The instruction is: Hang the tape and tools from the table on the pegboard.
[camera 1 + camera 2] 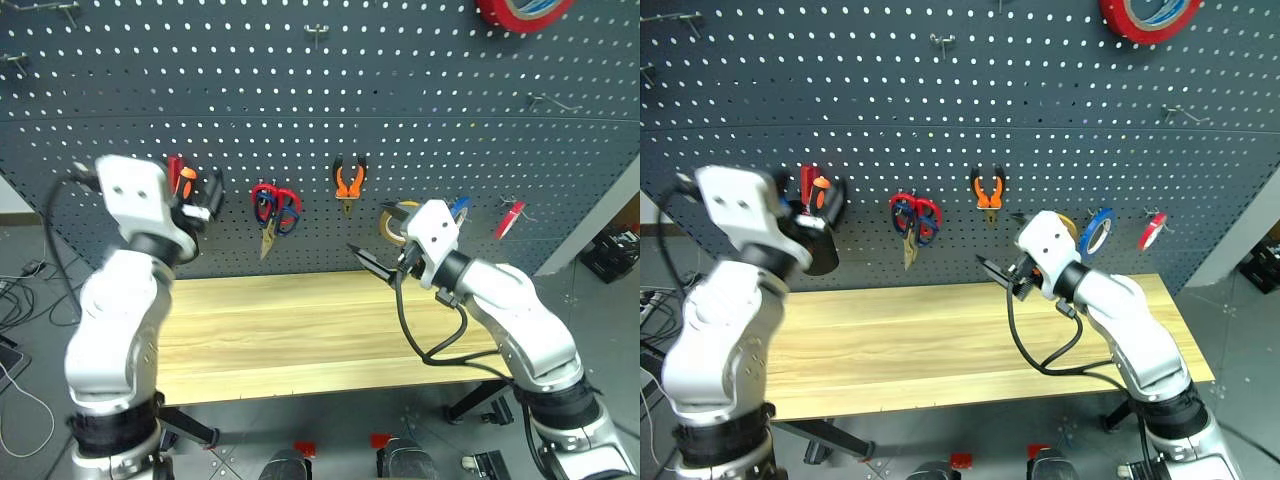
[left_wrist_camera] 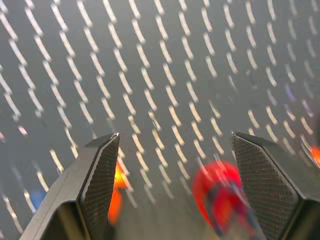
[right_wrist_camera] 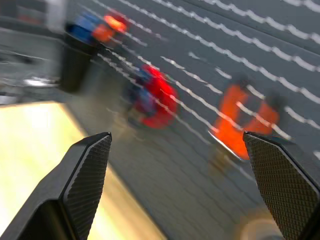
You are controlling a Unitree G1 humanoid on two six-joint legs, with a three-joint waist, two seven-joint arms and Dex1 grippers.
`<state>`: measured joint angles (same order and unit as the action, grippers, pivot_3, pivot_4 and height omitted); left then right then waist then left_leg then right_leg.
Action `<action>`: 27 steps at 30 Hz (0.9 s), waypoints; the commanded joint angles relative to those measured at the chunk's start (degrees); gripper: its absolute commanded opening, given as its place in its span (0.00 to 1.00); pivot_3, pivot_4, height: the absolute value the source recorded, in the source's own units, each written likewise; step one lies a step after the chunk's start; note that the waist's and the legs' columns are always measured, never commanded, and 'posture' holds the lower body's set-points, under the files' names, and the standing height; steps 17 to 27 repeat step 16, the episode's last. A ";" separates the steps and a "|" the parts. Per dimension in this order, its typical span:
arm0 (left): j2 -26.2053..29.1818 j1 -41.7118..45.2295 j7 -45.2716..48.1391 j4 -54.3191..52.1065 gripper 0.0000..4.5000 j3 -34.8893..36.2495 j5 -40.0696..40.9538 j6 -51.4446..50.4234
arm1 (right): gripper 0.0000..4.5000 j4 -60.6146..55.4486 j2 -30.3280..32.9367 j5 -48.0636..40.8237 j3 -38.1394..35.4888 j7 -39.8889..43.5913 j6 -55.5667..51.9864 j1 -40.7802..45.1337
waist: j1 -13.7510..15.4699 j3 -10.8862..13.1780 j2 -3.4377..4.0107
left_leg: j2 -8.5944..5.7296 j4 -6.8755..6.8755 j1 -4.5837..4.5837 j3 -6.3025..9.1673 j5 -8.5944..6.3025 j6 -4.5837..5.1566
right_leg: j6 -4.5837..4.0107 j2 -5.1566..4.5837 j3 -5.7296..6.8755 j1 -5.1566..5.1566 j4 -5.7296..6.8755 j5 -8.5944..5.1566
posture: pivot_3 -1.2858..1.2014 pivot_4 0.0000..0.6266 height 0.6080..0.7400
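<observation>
While nothing is held between them, the left jaws (image 2: 175, 170) are seen standing wide apart in the left wrist view, aimed at the pegboard (image 1: 300, 120) without touching it. The right jaws (image 3: 180, 175) are likewise spread wide and empty, pointed toward the board above the bench (image 1: 300, 330).

From the head views, the left gripper is raised near the board's left side, just beside the screwdrivers (image 1: 180, 178) hung there. The right gripper is held over the bench's right part, in front of the rolls of tape.

On the pegboard, the red-handled scissors (image 1: 275, 210) are hung left of centre, with dark-handled scissors seemingly on the same hook. The orange-handled pliers (image 1: 348, 182) are hung just right of them. Further right, a yellow roll (image 1: 392, 222), a blue roll (image 1: 1098, 232) and the thin red tape ring (image 1: 1151, 230) are hung in a row. A large red roll (image 1: 525, 10) is hung at the upper right. No tools are seen on the bench top.
</observation>
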<state>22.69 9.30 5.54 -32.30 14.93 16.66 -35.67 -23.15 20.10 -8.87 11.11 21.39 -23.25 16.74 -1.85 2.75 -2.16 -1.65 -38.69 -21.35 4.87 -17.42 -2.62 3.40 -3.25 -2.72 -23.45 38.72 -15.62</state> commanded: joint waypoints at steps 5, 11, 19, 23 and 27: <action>-5.43 -13.70 -0.26 5.35 0.83 1.45 -2.71 7.18 | 1.00 20.21 -6.46 5.29 -14.87 -17.00 15.68 -6.83 | 1.71 -0.66 0.14 | 0.04 0.20 0.62 -0.23 -0.03 0.00 | -0.01 0.07 -0.13 0.61 -0.23 -0.01 | 0.55 0.00 1.00; -9.37 -18.71 -0.82 12.96 0.83 3.49 -3.38 16.11 | 1.00 37.27 -4.13 8.54 -15.88 -16.25 28.33 -11.01 | 3.11 -1.05 0.46 | 0.12 0.66 1.55 -0.35 -0.22 0.33 | -0.01 0.11 0.02 1.70 -1.00 -0.02 | 0.56 0.00 1.00; -9.40 -20.16 -0.91 15.69 0.83 3.83 -5.29 20.36 | 1.00 43.79 -4.64 5.69 -17.18 -13.23 33.04 -10.59 | 3.30 -1.16 0.63 | 0.16 0.67 1.58 -0.33 -0.22 0.33 | 0.00 0.14 0.02 1.75 -1.02 -0.02 | 0.57 0.00 1.00; -9.40 -20.16 -0.91 15.69 0.83 3.83 -5.29 20.36 | 1.00 43.79 -4.64 5.69 -17.18 -13.23 33.04 -10.59 | 3.30 -1.16 0.63 | 0.16 0.67 1.58 -0.33 -0.22 0.33 | 0.00 0.14 0.02 1.75 -1.02 -0.02 | 0.57 0.00 1.00; -9.40 -20.16 -0.91 15.69 0.83 3.83 -5.29 20.36 | 1.00 43.79 -4.64 5.69 -17.18 -13.23 33.04 -10.59 | 3.30 -1.16 0.63 | 0.16 0.67 1.58 -0.33 -0.22 0.33 | 0.00 0.14 0.02 1.75 -1.02 -0.02 | 0.57 0.00 1.00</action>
